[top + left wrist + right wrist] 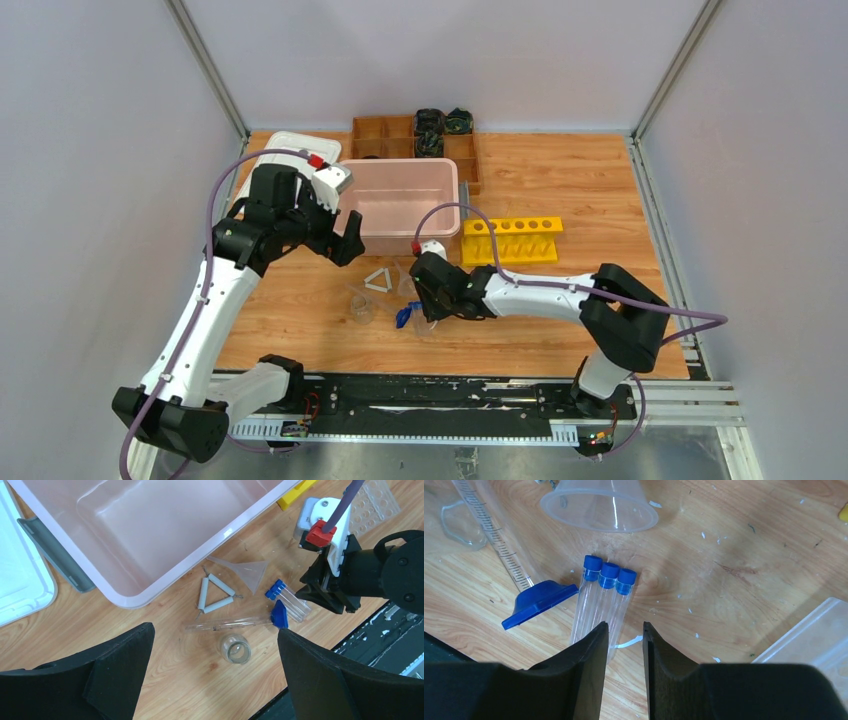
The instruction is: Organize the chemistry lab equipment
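Near the pink plastic tub (165, 587) lie one clear measuring cylinder with blue foot (225, 624), one clear funnel (252, 575), one clear beaker (235, 649), one white triangle (203, 592) and three clear blue-capped tubes (599, 605). The tubes seem light and slippery; take them mid-body. The left gripper (215, 630) gapes wide. The right gripper (624, 630) is narrow at the tubes; whether it grips, I cannot tell.

The clear tubes (596, 610) wear blue caps (609, 574) (the flared piece (538, 602) is blue too); the triangle (203, 594) is white, the bin (150, 520) pale pink, the rack (510, 245) yellow.
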Action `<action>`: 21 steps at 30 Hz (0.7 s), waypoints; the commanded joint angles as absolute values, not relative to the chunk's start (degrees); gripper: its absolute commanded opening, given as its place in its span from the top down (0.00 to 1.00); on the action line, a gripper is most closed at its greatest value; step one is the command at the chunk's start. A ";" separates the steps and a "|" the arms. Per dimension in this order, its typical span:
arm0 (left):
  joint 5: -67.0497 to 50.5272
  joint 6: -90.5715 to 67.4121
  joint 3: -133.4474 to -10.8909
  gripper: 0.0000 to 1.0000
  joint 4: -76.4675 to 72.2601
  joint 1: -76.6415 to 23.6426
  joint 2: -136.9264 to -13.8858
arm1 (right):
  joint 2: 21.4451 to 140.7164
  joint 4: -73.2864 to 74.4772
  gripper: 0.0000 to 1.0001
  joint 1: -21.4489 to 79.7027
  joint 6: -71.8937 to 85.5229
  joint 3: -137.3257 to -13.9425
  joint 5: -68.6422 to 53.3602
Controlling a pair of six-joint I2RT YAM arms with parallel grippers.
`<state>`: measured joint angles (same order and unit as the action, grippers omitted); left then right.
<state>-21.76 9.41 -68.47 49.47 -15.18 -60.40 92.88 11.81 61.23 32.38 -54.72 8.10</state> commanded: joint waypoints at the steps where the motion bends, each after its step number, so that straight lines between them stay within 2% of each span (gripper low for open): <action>1: -21.56 9.73 -70.40 0.00 49.74 -14.87 -59.28 | 94.45 11.35 0.65 61.70 33.50 -56.40 7.29; 9: -21.45 10.00 -70.51 0.00 49.75 -14.86 -59.54 | 97.65 10.93 0.66 61.70 33.84 -55.85 7.78; 15: -21.58 10.23 -70.58 0.00 49.75 -14.85 -59.36 | 98.61 12.03 0.71 61.30 34.52 -55.41 10.60; 17: -21.74 10.40 -70.78 0.00 49.90 -14.86 -59.35 | 97.92 12.63 0.77 60.93 34.62 -55.30 11.16; 21: -22.62 10.69 -71.19 0.00 50.18 -14.91 -59.15 | 93.53 14.45 1.00 60.05 34.08 -55.40 12.77</action>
